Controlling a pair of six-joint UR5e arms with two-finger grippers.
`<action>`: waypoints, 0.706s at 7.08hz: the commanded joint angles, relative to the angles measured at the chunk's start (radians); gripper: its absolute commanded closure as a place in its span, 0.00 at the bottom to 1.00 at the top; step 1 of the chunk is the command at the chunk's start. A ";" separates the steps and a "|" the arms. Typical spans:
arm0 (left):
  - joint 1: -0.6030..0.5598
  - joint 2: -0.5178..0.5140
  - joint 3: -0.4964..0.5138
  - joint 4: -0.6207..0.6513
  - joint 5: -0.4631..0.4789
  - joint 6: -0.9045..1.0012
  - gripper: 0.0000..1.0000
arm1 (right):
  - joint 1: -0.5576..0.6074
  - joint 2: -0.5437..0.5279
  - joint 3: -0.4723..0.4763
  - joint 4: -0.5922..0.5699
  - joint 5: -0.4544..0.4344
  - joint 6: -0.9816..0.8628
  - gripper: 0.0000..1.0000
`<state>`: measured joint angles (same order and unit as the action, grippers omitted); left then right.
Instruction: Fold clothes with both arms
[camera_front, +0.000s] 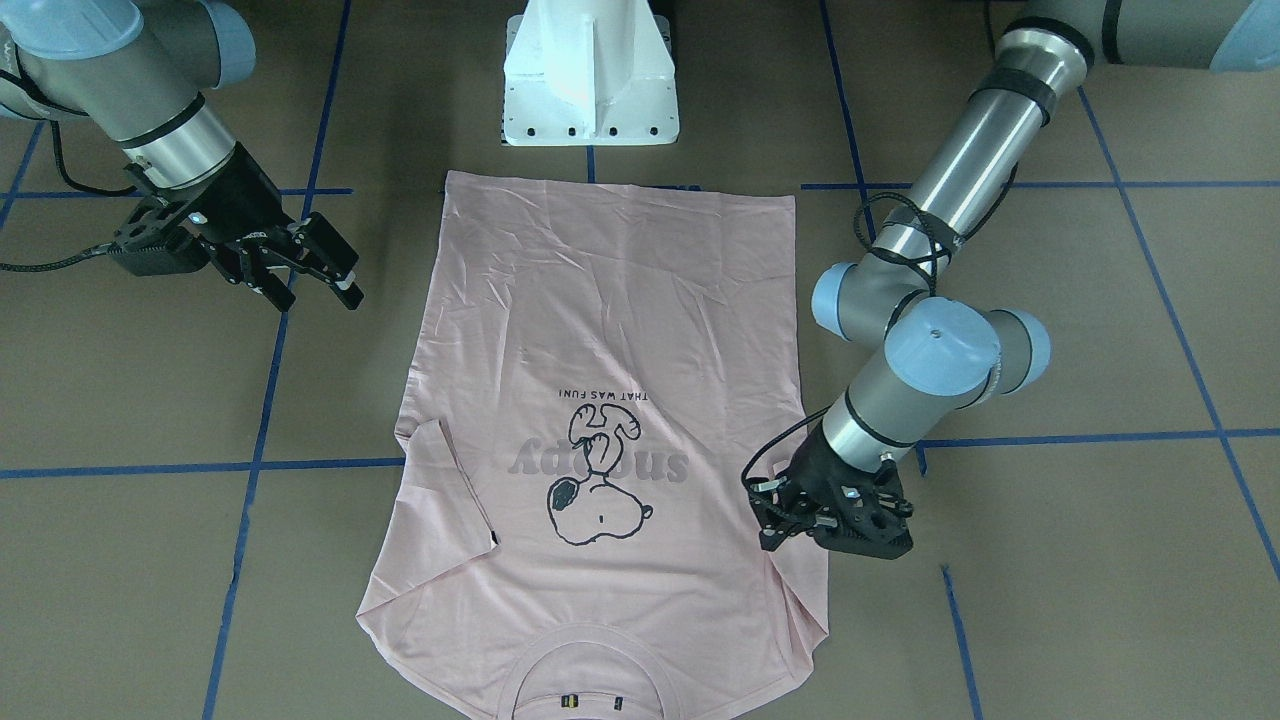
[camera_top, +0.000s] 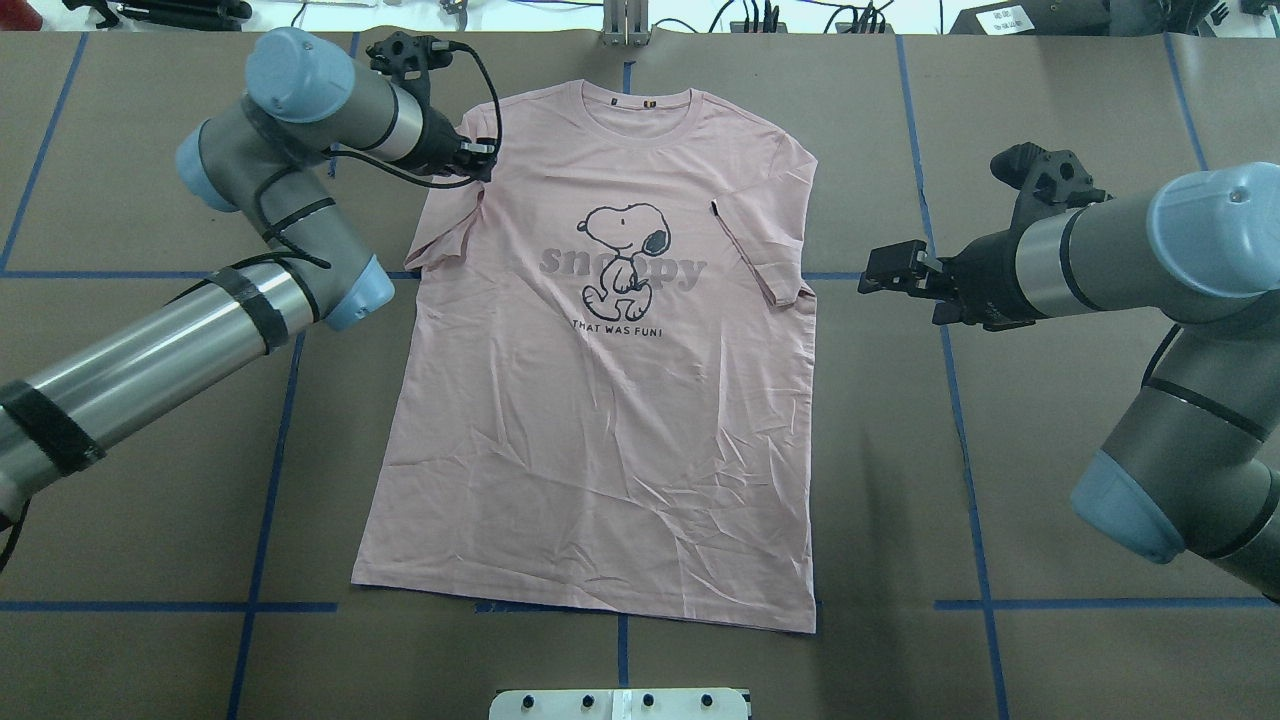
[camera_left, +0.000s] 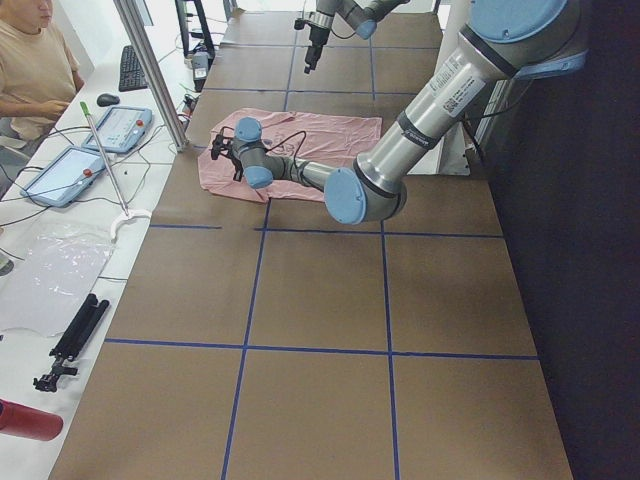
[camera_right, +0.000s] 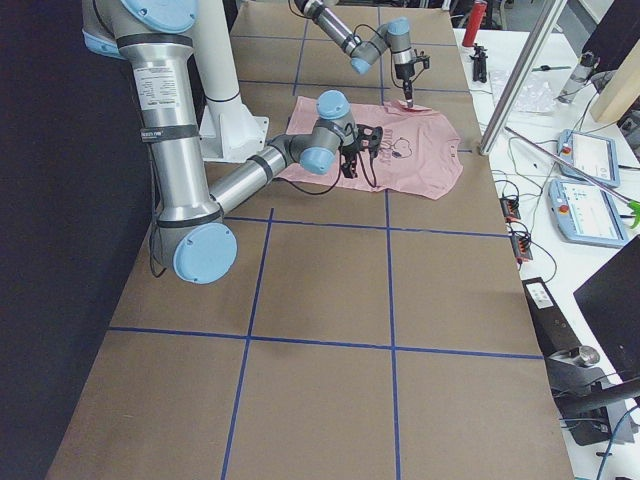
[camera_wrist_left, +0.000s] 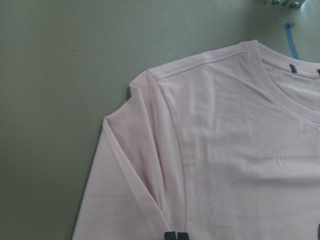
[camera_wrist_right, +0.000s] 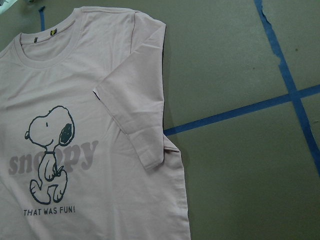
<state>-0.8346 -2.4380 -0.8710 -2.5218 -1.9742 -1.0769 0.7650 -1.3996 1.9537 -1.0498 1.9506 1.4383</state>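
The T-shirt (camera_top: 600, 420) lay flat and print-up on the brown surface (camera_top: 1000, 450), midway between the two arms. Its long axis ran straight away from the robot. The hem (camera_top: 590, 600) was nearest the white base (camera_front: 590, 80), and the collar (camera_top: 637, 95) pointed to the far side of the surface. The dog print (camera_top: 625, 250) and its lettering read upright from the robot's side. The sleeve on the robot's right (camera_top: 750, 250) was folded inward and lay slantwise on the chest. The sleeve on the robot's left stuck out a little past the body, and its cloth was creased.

The left gripper (camera_top: 484, 160) was down at the shoulder of that left sleeve, just beside the seam. In the left wrist view its two tips (camera_wrist_left: 170, 235) showed pressed together over a ridge of the fabric. Whether they had cloth between them could not be told.

The right gripper (camera_top: 872, 278) hung off the shirt, near its right edge and level with the folded sleeve, over a blue tape line (camera_top: 960, 400). It pointed toward the shirt, its fingers spread apart and holding nothing.
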 joint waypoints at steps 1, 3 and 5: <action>0.020 -0.061 0.098 -0.047 0.048 -0.009 1.00 | -0.004 -0.001 -0.001 0.001 0.001 0.001 0.00; 0.028 -0.046 0.057 -0.084 0.046 -0.012 0.46 | -0.070 0.010 -0.001 0.010 -0.019 0.001 0.00; 0.084 0.260 -0.417 -0.088 0.020 -0.120 0.23 | -0.223 0.031 0.024 0.008 -0.079 0.186 0.00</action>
<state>-0.7917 -2.3431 -1.0296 -2.6051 -1.9402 -1.1311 0.6344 -1.3856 1.9676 -1.0409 1.9144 1.5044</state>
